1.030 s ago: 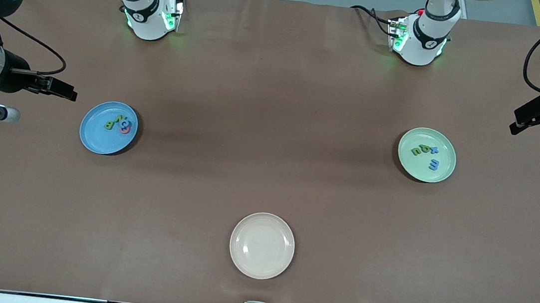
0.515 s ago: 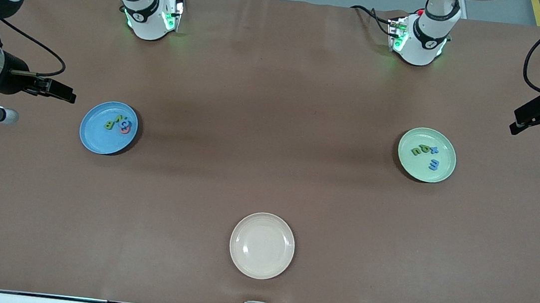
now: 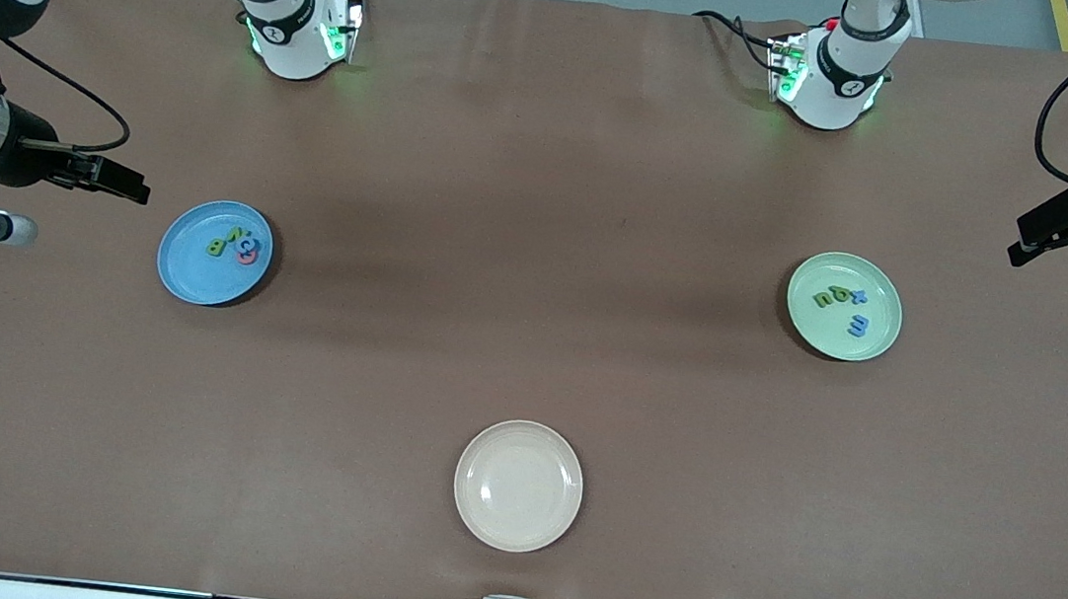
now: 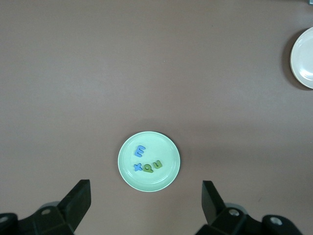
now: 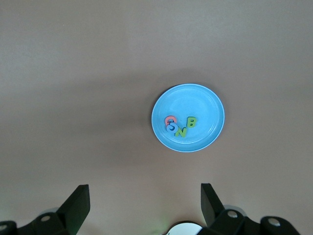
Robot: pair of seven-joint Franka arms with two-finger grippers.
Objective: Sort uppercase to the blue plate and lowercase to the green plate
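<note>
The blue plate [image 3: 189,278] [image 5: 208,103] lies toward the right arm's end of the table. On it are the uppercase letters: a green B [image 3: 216,246] [image 5: 192,122], a green N [image 3: 241,236] [image 5: 181,131], and a blue C [image 5: 172,128] lying on a pink-red Q [image 5: 169,120]. The green plate [image 3: 872,345] [image 4: 164,178] lies toward the left arm's end and holds the lowercase letters: blue m [image 3: 857,325] [image 4: 141,150], blue x [image 4: 138,167], green p [image 4: 147,168], green u [image 4: 157,164]. My right gripper [image 3: 134,183] [image 5: 145,193] hangs open and empty, high beside the blue plate. My left gripper [image 3: 1059,258] [image 4: 145,193] hangs open and empty, high beside the green plate.
A cream-white plate [image 3: 518,485] [image 4: 303,58] with nothing on it sits mid-table, nearer to the front camera than both coloured plates. The two arm bases [image 3: 299,32] [image 3: 830,78] stand at the table's edge farthest from the front camera. Brown tabletop spreads between the plates.
The right arm has shifted very slightly at its end of the table. The left arm, the plates and the letters have not moved.
</note>
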